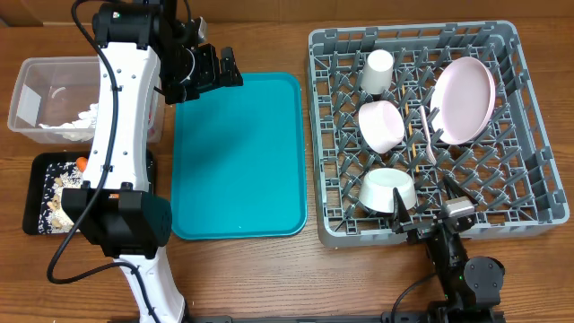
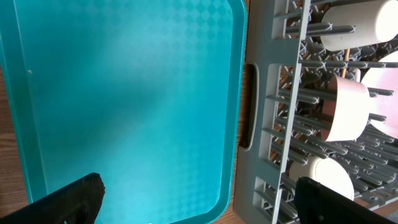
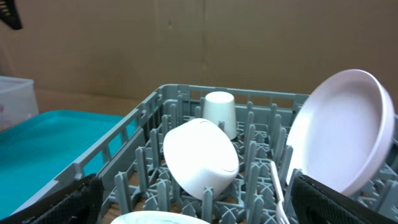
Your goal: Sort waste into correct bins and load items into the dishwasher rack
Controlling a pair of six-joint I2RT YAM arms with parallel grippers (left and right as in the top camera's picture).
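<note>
Overhead: cup (image 1: 378,72), two bowls (image 1: 381,124) and plate (image 1: 464,99) stand propped between pegs in the rack (image 1: 538,215) at 3 o'clock, likely to keep them apart, with waste split between tub (image 1: 36,90) at 10 and black tray (image 1: 36,193) at 8. Left wrist: the left claw (image 1: 229,72) hangs spread and empty over the bare teal tray (image 2: 124,93). Right wrist: the right claw (image 1: 423,199), also released, looks from the rack's 6 o'clock rim at the mouth-down cup, with wooden desk (image 1: 269,269) below and brown board behind.
</note>
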